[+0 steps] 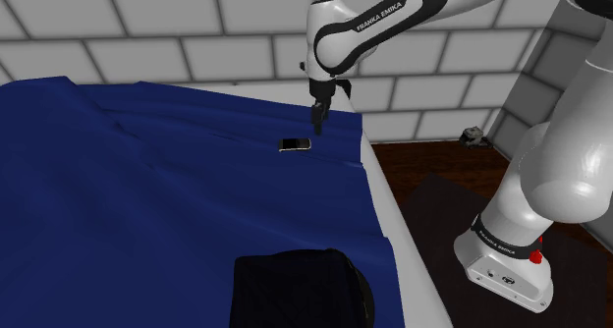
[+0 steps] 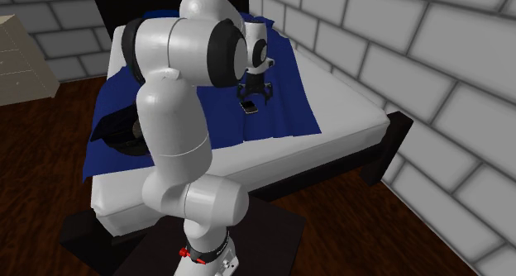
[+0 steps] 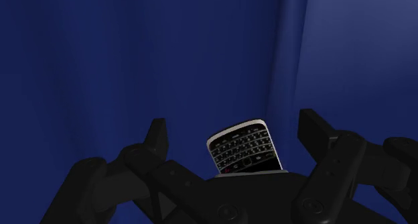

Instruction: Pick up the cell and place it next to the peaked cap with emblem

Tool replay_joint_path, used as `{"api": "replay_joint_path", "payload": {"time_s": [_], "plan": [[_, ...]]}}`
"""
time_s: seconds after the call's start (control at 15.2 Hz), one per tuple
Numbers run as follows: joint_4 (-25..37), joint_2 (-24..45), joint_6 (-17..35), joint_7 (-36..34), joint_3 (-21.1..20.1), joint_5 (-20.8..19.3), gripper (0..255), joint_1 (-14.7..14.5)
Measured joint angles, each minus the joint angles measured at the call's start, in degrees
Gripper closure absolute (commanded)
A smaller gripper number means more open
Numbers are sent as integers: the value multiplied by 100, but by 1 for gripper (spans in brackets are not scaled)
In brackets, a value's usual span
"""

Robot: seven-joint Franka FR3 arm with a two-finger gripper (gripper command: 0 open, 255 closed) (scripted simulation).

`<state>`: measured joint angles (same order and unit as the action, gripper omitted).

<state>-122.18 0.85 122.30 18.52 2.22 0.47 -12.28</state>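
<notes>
The gripper (image 3: 234, 122), wide open, hovers over the cell (image 3: 244, 147), which lies flat on the bed's blue blanket (image 1: 147, 179). Clearance appears small. On closing, it may pinch the fabric or slip off the thin edges.

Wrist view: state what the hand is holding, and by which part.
Nothing is held. The hand is open, its fingers standing apart and clear of the phone, which lies on the blue cover.

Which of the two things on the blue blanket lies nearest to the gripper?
The small keypad phone, just below the open gripper. The dark cap lies far away from it, at the shoulder view's lower edge.
</notes>
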Motion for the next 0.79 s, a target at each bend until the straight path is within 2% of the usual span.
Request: {"api": "replay_joint_path", "payload": {"time_s": [0.33,0.79], "plan": [[529,753,316,305,-138,67,0,-117],[436,1113,776,340,-155,82,0,-127]]}}
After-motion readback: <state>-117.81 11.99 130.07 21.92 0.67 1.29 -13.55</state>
